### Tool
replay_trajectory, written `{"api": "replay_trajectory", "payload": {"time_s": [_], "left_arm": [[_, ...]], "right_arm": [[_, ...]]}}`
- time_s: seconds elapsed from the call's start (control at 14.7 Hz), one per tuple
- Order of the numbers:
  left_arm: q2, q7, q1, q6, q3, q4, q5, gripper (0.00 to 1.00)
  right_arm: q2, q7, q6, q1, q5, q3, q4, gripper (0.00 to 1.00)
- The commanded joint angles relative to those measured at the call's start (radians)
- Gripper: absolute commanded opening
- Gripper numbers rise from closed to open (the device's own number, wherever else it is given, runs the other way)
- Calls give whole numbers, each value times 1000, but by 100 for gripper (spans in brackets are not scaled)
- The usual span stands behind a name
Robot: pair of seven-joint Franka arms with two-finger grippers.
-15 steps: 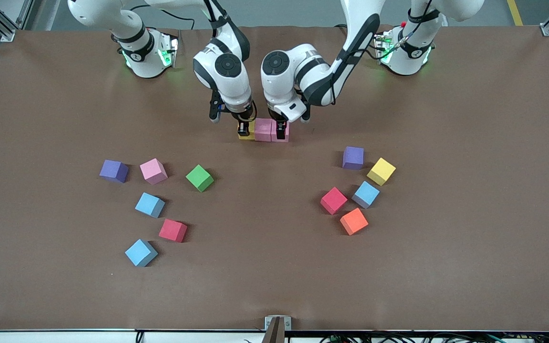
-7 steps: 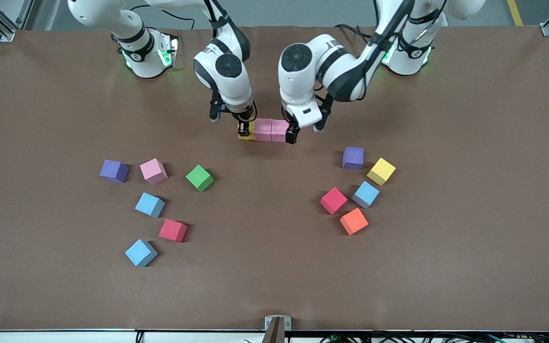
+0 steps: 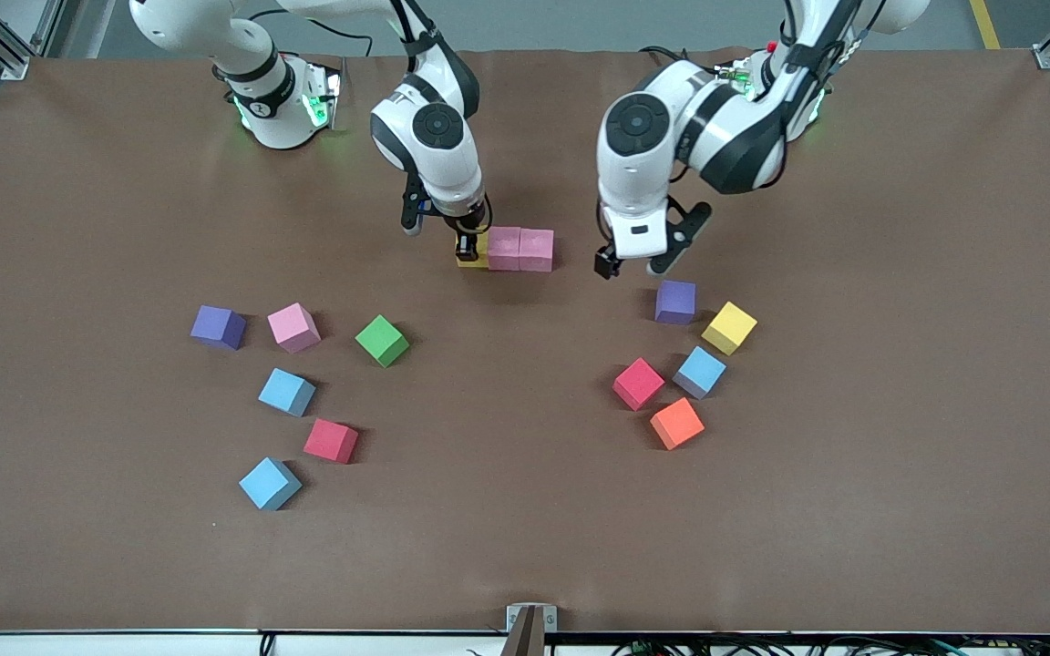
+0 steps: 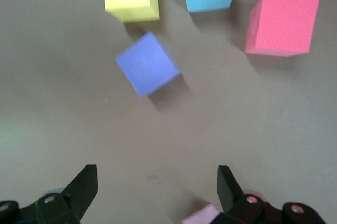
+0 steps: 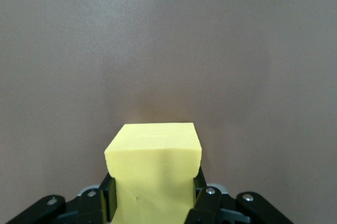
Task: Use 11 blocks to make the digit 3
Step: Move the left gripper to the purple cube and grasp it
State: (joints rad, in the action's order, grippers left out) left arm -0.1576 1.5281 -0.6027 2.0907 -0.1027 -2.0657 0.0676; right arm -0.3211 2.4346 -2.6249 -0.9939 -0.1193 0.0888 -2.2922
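Note:
Three blocks form a short row near the table's middle: a yellow block (image 3: 471, 251) and two pink blocks (image 3: 504, 248) (image 3: 536, 250). My right gripper (image 3: 466, 244) is shut on the yellow block (image 5: 154, 168), which stands on the table against the first pink one. My left gripper (image 3: 633, 266) hangs open and empty over bare table, between the pink row and a loose purple block (image 3: 675, 302). In the left wrist view the purple block (image 4: 147, 63) lies ahead of the open gripper (image 4: 157, 187), and a corner of a pink block (image 4: 202, 214) shows by one finger.
Beside the purple block lie yellow (image 3: 729, 327), light blue (image 3: 700, 372), red (image 3: 638, 383) and orange (image 3: 676, 423) blocks. Toward the right arm's end lie purple (image 3: 218, 326), pink (image 3: 293, 326), green (image 3: 382, 340), red (image 3: 331, 440) and two light blue blocks (image 3: 286, 392) (image 3: 269, 483).
My left gripper has come away from the end pink block, risen and swung toward the left arm's end, over the table near the purple block. The right gripper has stayed on the yellow block.

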Motion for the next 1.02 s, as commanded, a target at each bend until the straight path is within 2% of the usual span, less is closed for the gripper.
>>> {"api": "replay_trajectory", "payload": {"time_s": [0.0, 0.2, 0.61, 0.95], "left_arm": [[111, -260, 96, -1, -8, -103, -6, 100], [136, -484, 162, 15, -8, -142, -6, 100], [75, -866, 192, 152, -6, -186, -6, 100], [-35, -921, 201, 276, -6, -186, 4, 100]], "right_arm": [[-56, 7, -23, 0, -19, -1, 28, 0], [-58, -9, -18, -2, -13, 0, 26, 0], [-58, -28, -17, -3, -8, 0, 26, 0], [-58, -49, -15, 0, -8, 2, 25, 0]]}}
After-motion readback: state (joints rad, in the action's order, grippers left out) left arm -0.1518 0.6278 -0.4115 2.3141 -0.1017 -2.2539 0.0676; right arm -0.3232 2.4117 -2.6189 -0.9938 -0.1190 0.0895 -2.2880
